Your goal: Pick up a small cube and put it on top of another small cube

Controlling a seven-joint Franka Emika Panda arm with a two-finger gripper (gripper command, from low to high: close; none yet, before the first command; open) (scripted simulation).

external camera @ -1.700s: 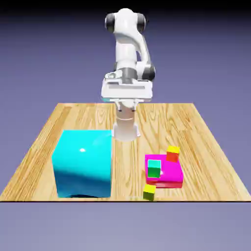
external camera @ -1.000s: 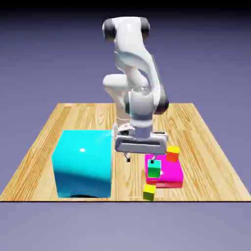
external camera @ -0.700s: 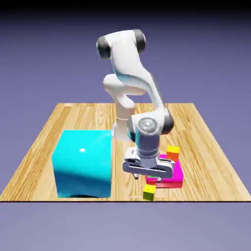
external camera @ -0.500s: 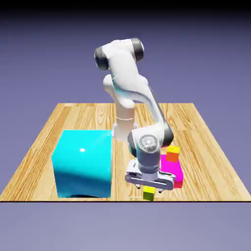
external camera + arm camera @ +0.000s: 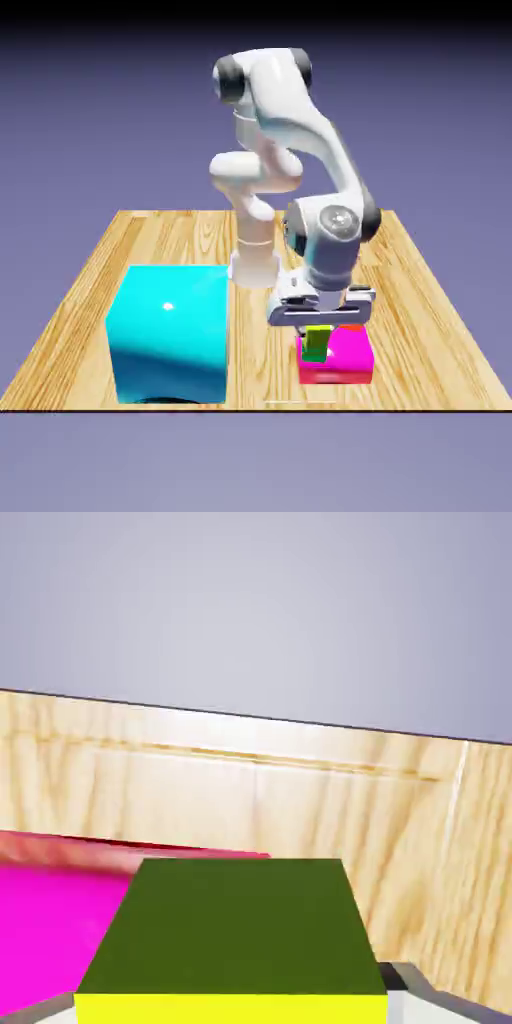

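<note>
My gripper is shut on a small cube with yellow and olive-green faces. It hangs low over the near-left part of the flat magenta block. In the hand view the held cube fills the bottom middle, with a grey fingertip showing at its right. The magenta block lies behind it to the left. A green cube stood on that block earlier, and part of it still shows there below the held cube. The hand hides the orange cube at the block's far corner.
A large cyan cube stands on the wooden table at the exterior view's left, a short gap from the arm. The magenta block's near side shows red.
The gripper came down on the yellow cube at the table's near edge and shut on it. It then lifted the cube up and back over the magenta block.
</note>
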